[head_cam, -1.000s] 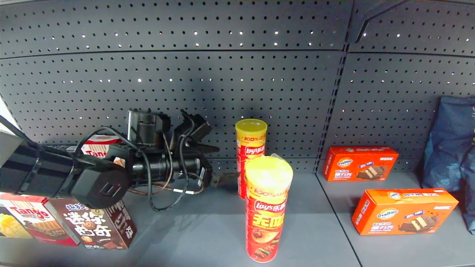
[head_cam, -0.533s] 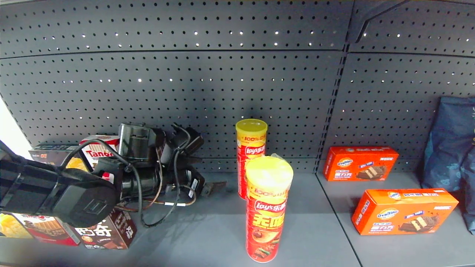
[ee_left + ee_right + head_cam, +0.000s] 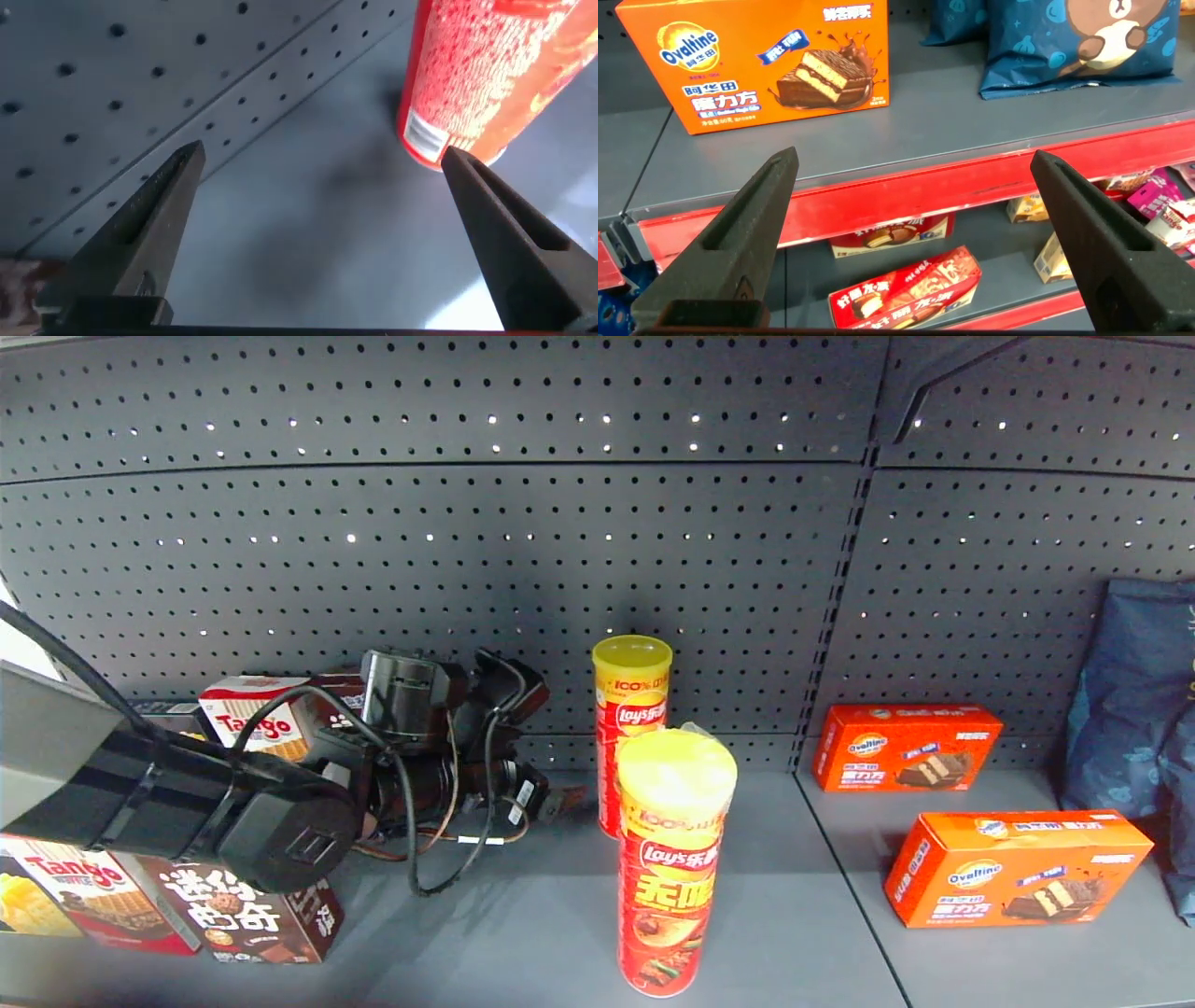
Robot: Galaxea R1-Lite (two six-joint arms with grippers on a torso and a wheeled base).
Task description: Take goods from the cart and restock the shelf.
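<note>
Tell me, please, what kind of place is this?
Most likely a shop aisle, or a mock-up of one: a pegboard-backed shelf, chip cans and orange snack boxes set out on it, more packs on a lower shelf.

The left gripper (image 3: 565, 795) lies low over the grey metal shelf (image 3: 523, 933). Its tip is just beside a tall red chip can with a yellow lid (image 3: 632, 728) — contact cannot be told. A second red can (image 3: 677, 868) stands forward and right of the gripper. Behind the wrist sits a red-and-white wafer box (image 3: 257, 721). Under the forearm is a brown cookie box (image 3: 247, 919). Beyond the cans, well apart, lie two orange cardboard boxes (image 3: 906, 747).
</note>
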